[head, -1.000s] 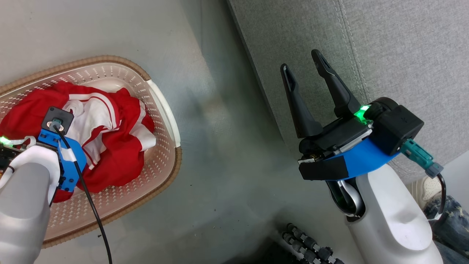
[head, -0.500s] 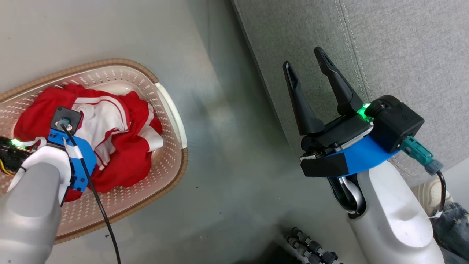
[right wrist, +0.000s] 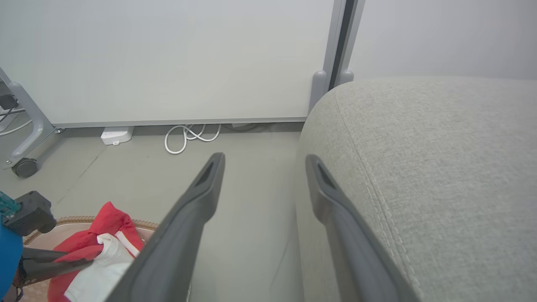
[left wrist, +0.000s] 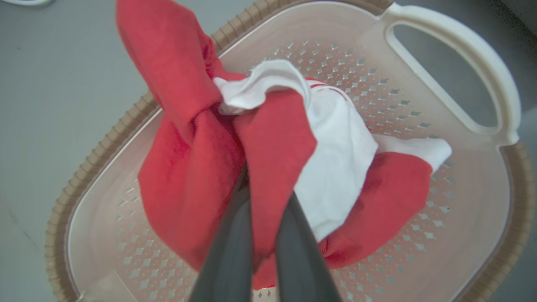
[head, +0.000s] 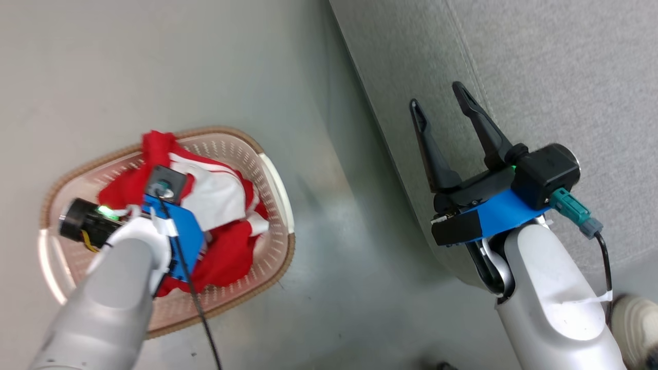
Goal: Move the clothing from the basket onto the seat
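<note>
Left gripper: in the left wrist view we saw the left gripper (left wrist: 268,197) at bottom centre, jaws clamped together on a red fold of the clothing (left wrist: 188,167).
Left arm: in the head view its pale forearm rose from the lower left corner and covered part of the basket (head: 226,149).
Clothing: it was bunched in the basket at centre left of the head view, red with a white panel uppermost. One red end reached the brown rim at the basket's upper left.
Basket: it stood on the floor (head: 154,61), its white handle turned towards the seat (head: 565,61).
Seat: grey, it filled the upper right of the head view, with its stitched seam running diagonally. It was well apart from the basket.
In between: we saw a strip of grey floor separating the basket from the seat's front.
Right gripper: the right gripper (head: 437,95) was at centre right of the head view, jaws wide apart and holding nothing. Its tips were over the seat near its edge.
Right arm: its forearm came up from the lower right corner, in front of the seat's near edge.
Around, right wrist view: we noted a pale panel (right wrist: 168,63) across the top, a dark post (right wrist: 344,42) beside it, a white cable (right wrist: 188,136) coiled at its foot, a white box (right wrist: 116,135) just left of that, and a caster (right wrist: 25,167) at the left edge.
Lower right corner, head view: a white shoe (head: 629,318) stood on the floor.
</note>
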Robot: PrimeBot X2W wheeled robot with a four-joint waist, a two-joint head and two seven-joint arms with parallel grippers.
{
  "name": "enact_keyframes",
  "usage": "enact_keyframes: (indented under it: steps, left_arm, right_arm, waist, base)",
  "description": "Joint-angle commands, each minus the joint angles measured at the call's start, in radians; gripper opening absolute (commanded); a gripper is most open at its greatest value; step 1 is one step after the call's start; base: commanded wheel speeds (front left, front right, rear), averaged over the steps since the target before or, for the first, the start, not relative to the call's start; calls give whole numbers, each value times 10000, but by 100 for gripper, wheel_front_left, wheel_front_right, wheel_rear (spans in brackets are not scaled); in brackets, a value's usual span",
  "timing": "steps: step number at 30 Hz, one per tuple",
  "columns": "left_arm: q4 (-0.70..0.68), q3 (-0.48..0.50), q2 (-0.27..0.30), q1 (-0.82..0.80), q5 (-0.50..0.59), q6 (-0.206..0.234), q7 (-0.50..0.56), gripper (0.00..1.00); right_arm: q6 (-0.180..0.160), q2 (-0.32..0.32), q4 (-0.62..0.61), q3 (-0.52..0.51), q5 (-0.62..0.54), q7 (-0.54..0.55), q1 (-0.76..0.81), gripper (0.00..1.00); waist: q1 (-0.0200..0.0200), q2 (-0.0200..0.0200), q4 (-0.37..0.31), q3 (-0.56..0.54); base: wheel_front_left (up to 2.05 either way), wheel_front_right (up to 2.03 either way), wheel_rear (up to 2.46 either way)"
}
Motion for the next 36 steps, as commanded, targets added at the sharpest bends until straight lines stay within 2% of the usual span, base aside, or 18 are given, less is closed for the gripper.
enact_keyframes:
  steps: [1,7,16,26,28,36]
  left_arm:
    - [162,-101,-315,145,-125,-85,-123,0]
    - [582,-360,-1259,346,-438,-280,-385,0]
    - [384,-1017,-2098,533,-1210,-354,-863,0]
    - [-951,-2498,-2275,228,-2976,-358,-1265,0]
    - [-1502,-2876,-2278,30,-3615,-359,-1383,0]
    - [-2559,-3837,-2276,-676,-4797,-358,-1588,0]
  right_arm:
    - [1,-33,203,-152,-132,24,195,100]
    - [1,-36,515,-566,-389,309,796,100]
    - [3,-33,339,-943,-840,932,1779,100]
    - [1,-35,-130,-981,-960,1600,2718,100]
    - [1,-33,-258,-1044,-1005,1783,2975,100]
    - [1,-35,-642,-1023,-1052,2250,3587,100]
  waist:
    - [0,0,622,-1086]
    - [0,0,1257,-2594]
    - [0,0,2106,-4222]
    - [0,0,2686,-5652]
    - [0,0,2799,-6012]
    - [0,0,2926,-6712]
  base:
    - [0,0,0]
    - [0,0,0]
    - [0,0,0]
    - [0,0,0]
    - [0,0,0]
    - [0,0,0]
